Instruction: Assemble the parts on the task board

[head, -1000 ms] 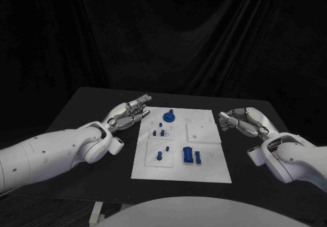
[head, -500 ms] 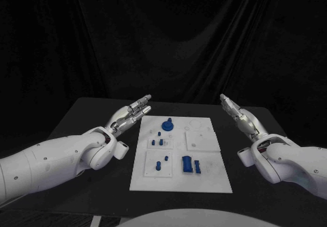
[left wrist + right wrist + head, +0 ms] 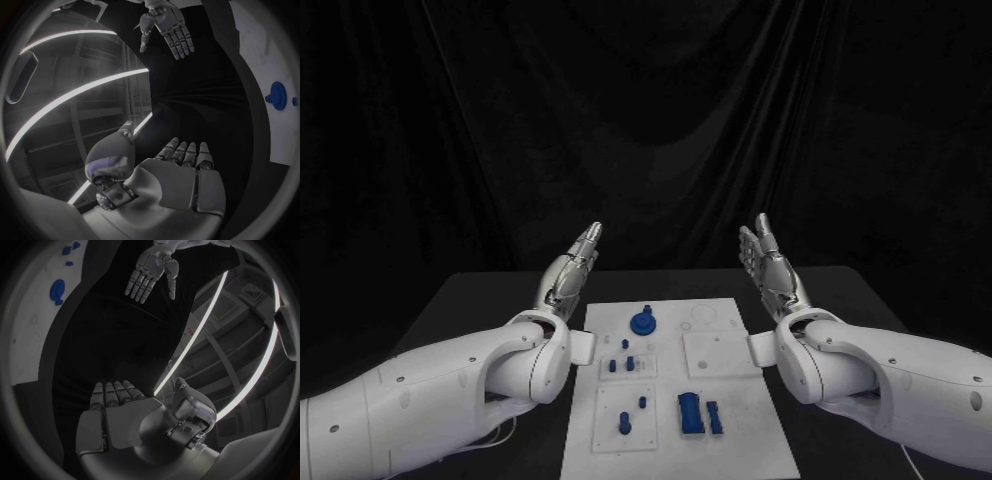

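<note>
Since half a second ago both hands have turned above the table and now stand upright, fingers pointing up against the dark curtain; the whole head view has also shifted, so the board sits lower in the picture though nothing on it has moved. The flat black table (image 3: 488,300) fills the lower half of the head view, and on it, at lower centre, lies the white rectangular task board (image 3: 740,445) with its raised square panels. The silver left hand (image 3: 571,268) stands left of centre, just above the board's far left corner, fingers straight, close together and holding nothing; the left wrist view shows the same flat, empty palm (image 3: 178,175). The silver right hand (image 3: 769,267) stands right of centre, above the board's far right corner, palm turned inward, fingers extended and slightly apart, also empty, as its own wrist view confirms (image 3: 122,412). On the board, a round blue knob-shaped part (image 3: 645,322) sits near the far edge; a blue upright block (image 3: 689,413) and a slimmer blue bar (image 3: 715,417) stand side by side near the lower edge; small blue pegs (image 3: 627,363) dot the left panels.
</note>
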Controlling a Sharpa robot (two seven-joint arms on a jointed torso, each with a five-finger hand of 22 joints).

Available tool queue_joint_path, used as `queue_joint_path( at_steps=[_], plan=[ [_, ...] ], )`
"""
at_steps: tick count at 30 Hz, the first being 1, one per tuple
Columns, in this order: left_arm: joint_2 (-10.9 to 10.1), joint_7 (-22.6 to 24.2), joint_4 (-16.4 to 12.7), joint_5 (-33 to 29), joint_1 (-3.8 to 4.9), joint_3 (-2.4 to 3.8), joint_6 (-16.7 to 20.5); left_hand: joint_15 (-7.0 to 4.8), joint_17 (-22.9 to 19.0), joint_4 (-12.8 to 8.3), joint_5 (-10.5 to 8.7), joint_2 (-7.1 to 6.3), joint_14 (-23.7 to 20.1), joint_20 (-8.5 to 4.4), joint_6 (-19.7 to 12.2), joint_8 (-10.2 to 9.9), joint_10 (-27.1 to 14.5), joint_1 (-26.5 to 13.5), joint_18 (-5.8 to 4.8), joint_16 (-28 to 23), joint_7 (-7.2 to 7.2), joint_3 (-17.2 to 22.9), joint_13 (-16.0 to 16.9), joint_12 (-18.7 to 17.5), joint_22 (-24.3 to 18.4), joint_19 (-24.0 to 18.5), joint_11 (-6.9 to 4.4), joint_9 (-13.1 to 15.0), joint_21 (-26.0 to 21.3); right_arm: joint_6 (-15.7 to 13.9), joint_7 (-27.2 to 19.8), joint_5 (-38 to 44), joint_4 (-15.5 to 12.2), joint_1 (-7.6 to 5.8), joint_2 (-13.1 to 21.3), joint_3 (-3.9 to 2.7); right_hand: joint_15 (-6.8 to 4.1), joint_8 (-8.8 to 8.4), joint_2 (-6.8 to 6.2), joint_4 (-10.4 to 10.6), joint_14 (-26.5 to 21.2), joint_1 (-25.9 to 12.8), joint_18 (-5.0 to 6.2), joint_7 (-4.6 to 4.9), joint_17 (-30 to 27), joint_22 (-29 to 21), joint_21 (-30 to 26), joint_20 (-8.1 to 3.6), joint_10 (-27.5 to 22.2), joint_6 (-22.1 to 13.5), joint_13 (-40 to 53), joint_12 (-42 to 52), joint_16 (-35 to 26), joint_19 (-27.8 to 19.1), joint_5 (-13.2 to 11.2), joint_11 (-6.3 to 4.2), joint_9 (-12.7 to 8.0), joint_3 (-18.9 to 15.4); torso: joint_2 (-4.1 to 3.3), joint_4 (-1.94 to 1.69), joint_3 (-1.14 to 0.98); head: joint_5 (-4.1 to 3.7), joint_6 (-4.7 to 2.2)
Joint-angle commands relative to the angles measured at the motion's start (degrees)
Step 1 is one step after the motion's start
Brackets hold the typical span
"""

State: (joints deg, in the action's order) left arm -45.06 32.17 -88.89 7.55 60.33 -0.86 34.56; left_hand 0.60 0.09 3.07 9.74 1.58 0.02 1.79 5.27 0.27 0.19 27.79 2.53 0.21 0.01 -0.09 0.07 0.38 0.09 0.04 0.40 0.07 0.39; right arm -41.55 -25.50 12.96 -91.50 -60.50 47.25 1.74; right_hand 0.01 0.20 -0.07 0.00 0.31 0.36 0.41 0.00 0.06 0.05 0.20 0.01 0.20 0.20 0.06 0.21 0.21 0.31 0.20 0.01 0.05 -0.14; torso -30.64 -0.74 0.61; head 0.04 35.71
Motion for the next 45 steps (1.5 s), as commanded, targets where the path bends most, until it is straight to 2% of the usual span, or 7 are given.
queue_joint_path(
  at_steps=[1,6,13,14,27,30,45],
  plan=[
    [0.28,-2.18,-0.83,-6.96,-0.15,0.58,8.77,-0.60,-0.09,-3.07,-3.19,-1.58,-0.02,-1.79,-5.27,-0.27,-0.19,-9.10,-2.53,-0.21,-0.01,0.09,-0.07,-0.38,-0.09,-0.04,-0.40,-0.07,-0.39,-2.28,-3.68,-10.47,0.89,0.24,-1.27,-0.84,-0.01,-0.20,0.07,0.00,-0.31,-0.36,-0.41,0.00,-0.06,-0.05,-0.20,-0.01,-0.20,-0.20,-0.06,-0.21,-0.21,-0.31,-0.20,-0.01,-0.05,0.14,-0.51,0.70,-0.58,-0.04,-1.21],
    [0.36,-2.38,-1.07,-7.55,-0.17,0.86,9.56,-0.60,-0.09,-3.07,-4.35,-1.58,-0.02,-1.79,-5.27,-0.27,-0.19,-12.42,-2.53,-0.21,-0.01,0.09,-0.07,-0.38,-0.09,-0.04,-0.40,-0.07,-0.39,-2.55,-4.26,-12.82,1.51,0.34,-2.49,-1.69,-0.01,-0.20,0.07,0.00,-0.31,-0.36,-0.41,0.00,-0.06,-0.05,-0.20,-0.01,-0.20,-0.20,-0.06,-0.21,-0.21,-0.31,-0.20,-0.01,-0.05,0.14,-0.54,0.74,-0.61,-0.04,-1.33],
    [0.36,-2.38,-1.07,-7.55,-0.17,0.86,9.56,-0.60,-0.09,-3.07,-5.68,-1.58,-0.02,-1.79,-5.27,-0.27,-0.19,-16.23,-2.53,-0.21,-0.01,0.09,-0.07,-0.38,-0.09,-0.04,-0.40,-0.07,-0.39,-2.56,-4.30,-12.96,1.55,0.34,-2.56,-1.74,-0.01,-0.20,0.07,0.00,-0.31,-0.36,-0.41,0.00,-0.06,-0.05,-0.20,-0.01,-0.20,-0.20,-0.06,-0.21,-0.21,-0.31,-0.20,-0.01,-0.05,0.14,-0.54,0.74,-0.61,-0.04,-1.33],
    [0.36,-2.38,-1.07,-7.55,-0.17,0.86,9.56,-0.60,-0.09,-3.07,-9.74,-1.58,-0.02,-1.79,-5.27,-0.27,-0.19,-16.97,-2.53,-0.21,-0.01,0.09,-0.07,-0.38,-0.09,-0.04,-0.40,-0.07,-0.39,-2.56,-4.30,-12.96,1.55,0.34,-2.56,-1.74,-0.01,-0.20,0.07,0.00,-0.31,-0.36,-0.41,0.00,-0.06,-0.05,-0.20,-0.01,-0.20,-0.20,-0.06,-0.21,-0.21,-0.31,-0.20,-0.01,-0.05,0.14,-0.54,0.74,-0.61,-0.04,-1.33],
    [0.36,-2.38,-1.07,-7.55,-0.17,0.86,9.56,-0.60,-0.09,-3.07,-9.74,-1.58,-0.02,-1.79,-5.27,-0.27,-0.19,-21.44,-2.53,-0.21,-0.01,0.09,-0.07,-0.38,-0.09,-0.04,-0.40,-0.07,-0.39,-2.56,-4.30,-12.96,1.55,0.34,-2.56,-1.74,-0.01,-0.20,0.07,0.00,-0.31,-0.36,-0.41,0.00,-0.06,-0.05,-0.20,-0.01,-0.20,-0.20,-0.06,-0.21,-0.21,-0.31,-0.20,-0.01,-0.05,0.14,-0.54,0.74,-0.61,-0.04,-1.33],
    [0.36,-2.38,-1.07,-7.55,-0.17,0.86,9.56,-0.60,-0.09,-3.07,-9.74,-1.58,-0.02,-1.79,-5.27,-0.27,-0.19,-27.79,-2.53,-0.21,-0.01,0.09,-0.07,-0.38,-0.09,-0.04,-0.40,-0.07,-0.39,-2.56,-4.30,-12.96,1.55,0.34,-2.56,-1.74,-0.01,-0.20,0.07,0.00,-0.31,-0.36,-0.41,0.00,-0.06,-0.05,-0.20,-0.01,-0.20,-0.20,-0.06,-0.21,-0.21,-0.31,-0.20,-0.01,-0.05,0.14,-0.54,0.74,-0.61,-0.04,-1.33],
    [0.36,-2.38,-1.07,-7.55,-0.17,0.86,9.56,-0.60,-0.09,-3.07,-9.74,-1.58,-0.02,-1.79,-5.27,-0.27,-0.19,-27.79,-2.53,-0.21,-0.01,0.09,-0.07,-0.38,-0.09,-0.04,-0.40,-0.07,-0.39,-2.56,-4.30,-12.96,1.55,0.34,-2.56,-1.74,-0.01,-0.20,0.07,0.00,-0.31,-0.36,-0.41,0.00,-0.06,-0.05,-0.20,-0.01,-0.20,-0.20,-0.06,-0.21,-0.21,-0.31,-0.20,-0.01,-0.05,0.14,-0.54,0.74,-0.61,-0.04,-1.33]
  ],
)
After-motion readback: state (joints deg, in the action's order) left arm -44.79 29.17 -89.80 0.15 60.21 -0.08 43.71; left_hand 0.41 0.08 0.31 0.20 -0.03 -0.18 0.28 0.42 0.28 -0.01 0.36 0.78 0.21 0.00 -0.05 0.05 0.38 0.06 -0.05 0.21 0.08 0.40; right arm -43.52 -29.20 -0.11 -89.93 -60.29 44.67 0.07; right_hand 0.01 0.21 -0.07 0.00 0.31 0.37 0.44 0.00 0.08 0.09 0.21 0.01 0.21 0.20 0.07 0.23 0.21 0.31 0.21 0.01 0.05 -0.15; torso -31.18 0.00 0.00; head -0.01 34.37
